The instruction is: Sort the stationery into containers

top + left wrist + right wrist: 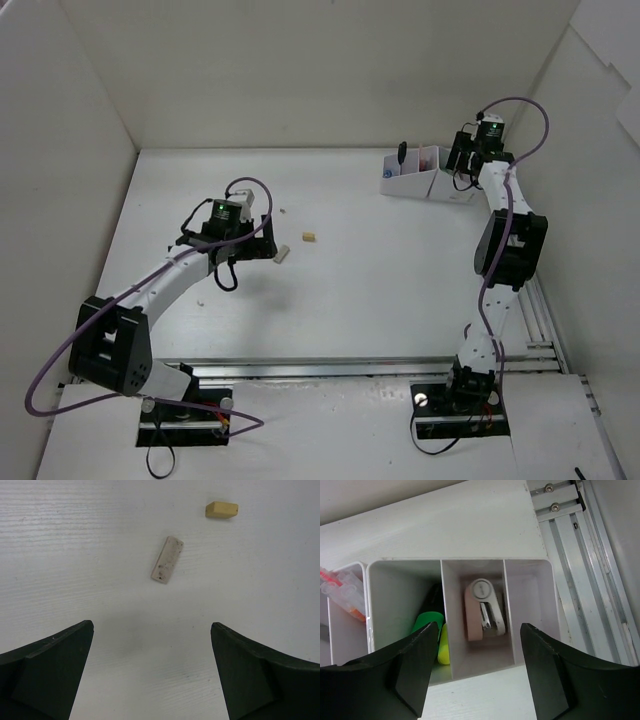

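Glossy white plastic organiser (470, 560); speckled matt eraser (167, 559); grained table (75, 555).

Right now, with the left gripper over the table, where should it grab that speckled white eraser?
Across its two long sides, near the middle, coming straight down from above. The speckled eraser lies flat, narrow and slightly tilted, so the open left gripper likely needs a small twist. The beige eraser lies apart.

Speckled white eraser (167, 559) — beige eraser (221, 509)

The table (400, 300) bears a speckled eraser (167, 559), beige eraser (221, 509), white organiser (415, 183).
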